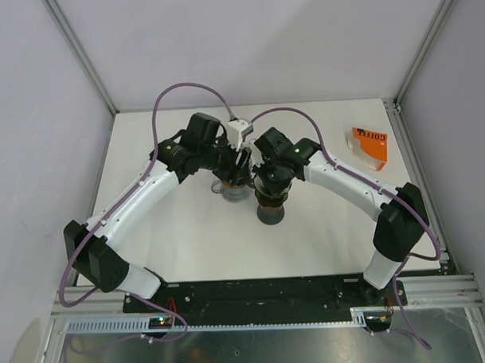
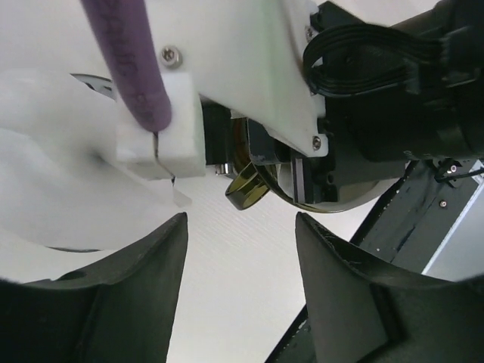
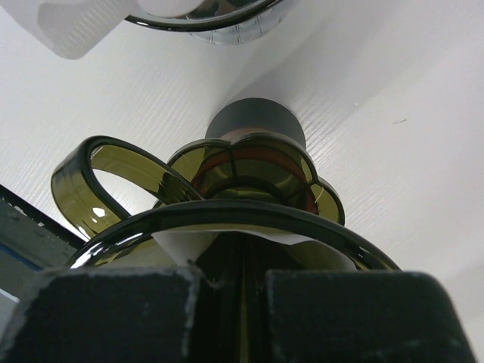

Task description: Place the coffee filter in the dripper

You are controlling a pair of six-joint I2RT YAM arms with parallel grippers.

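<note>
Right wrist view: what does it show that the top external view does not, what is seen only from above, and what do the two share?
Only the right wrist view: the white filter edge at the dripper rim, and the dripper's looped handle. Only the top view: the orange coffee packet at the far right, and the left arm. Both: the right gripper shut inside the dripper.

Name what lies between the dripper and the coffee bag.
In the top view, the right arm's white forearm crosses between the dripper and the bag.
</note>
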